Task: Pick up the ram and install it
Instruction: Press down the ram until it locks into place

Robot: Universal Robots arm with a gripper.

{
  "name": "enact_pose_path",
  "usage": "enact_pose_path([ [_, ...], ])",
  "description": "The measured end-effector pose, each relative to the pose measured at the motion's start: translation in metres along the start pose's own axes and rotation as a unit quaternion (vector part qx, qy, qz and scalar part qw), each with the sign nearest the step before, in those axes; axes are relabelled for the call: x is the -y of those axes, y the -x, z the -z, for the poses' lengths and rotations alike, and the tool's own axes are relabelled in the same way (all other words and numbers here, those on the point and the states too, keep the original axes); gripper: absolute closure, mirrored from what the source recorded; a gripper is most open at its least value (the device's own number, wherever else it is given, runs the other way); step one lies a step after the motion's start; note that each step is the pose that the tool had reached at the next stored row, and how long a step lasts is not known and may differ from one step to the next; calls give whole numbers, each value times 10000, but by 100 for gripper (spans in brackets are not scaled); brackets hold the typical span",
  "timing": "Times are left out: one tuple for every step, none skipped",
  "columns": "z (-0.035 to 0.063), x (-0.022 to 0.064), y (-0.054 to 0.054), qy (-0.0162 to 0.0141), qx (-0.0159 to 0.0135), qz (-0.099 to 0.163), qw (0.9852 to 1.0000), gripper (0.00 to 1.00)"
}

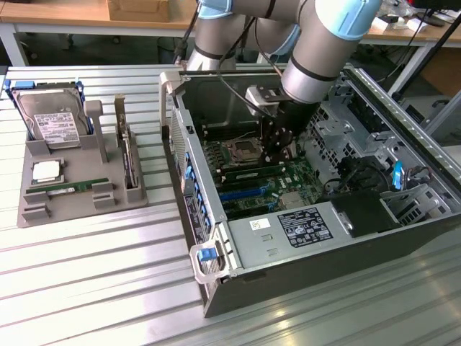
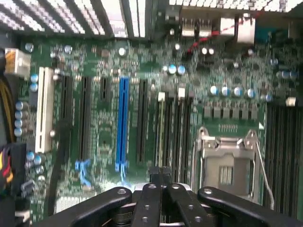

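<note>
A long green ram stick (image 1: 68,189) with a white sticker stands on its long edge in the grey holder (image 1: 79,209), at the exterior view's left. My gripper (image 1: 277,153) hangs far from it, inside the open computer case (image 1: 216,288), low over the motherboard beside the empty processor socket (image 1: 240,151). In the wrist view the gripper (image 2: 161,171) has its black fingertips pressed together, shut. Straight ahead of the tips, a thin olive edge (image 2: 161,132) runs along a memory slot with white end clips. I cannot tell whether the tips touch it.
The holder also carries a hard drive (image 1: 50,119), a square silver processor chip (image 1: 45,171) and a dark expansion card (image 1: 128,155) standing on edge. On the board are a blue slot (image 2: 122,123), black slots and the metal socket frame (image 2: 227,165); beside the board are drive cages (image 1: 346,122).
</note>
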State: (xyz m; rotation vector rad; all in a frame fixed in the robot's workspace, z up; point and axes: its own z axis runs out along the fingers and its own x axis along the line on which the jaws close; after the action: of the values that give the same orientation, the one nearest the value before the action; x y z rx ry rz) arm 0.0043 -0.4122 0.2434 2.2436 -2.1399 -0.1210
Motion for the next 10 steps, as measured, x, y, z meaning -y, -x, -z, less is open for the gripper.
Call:
enact_pose_path([
  [7,98,-5,14,13,1,10000,90],
  [14,179,-8,27,25,1,10000,90],
  [22,277,-13,43,37,2,10000,90],
  [32,399,-19,62,52,4,10000,90],
  [38,461,-21,72,59,6,10000,90],
  [42,513,-24,80,67,6,9999,90],
  [50,608,-28,92,79,8,9999,90],
  [55,672,-31,97,86,8,9999,90],
  [59,707,-33,98,88,8,9999,90],
  [66,740,-34,98,92,9,9999,90],
])
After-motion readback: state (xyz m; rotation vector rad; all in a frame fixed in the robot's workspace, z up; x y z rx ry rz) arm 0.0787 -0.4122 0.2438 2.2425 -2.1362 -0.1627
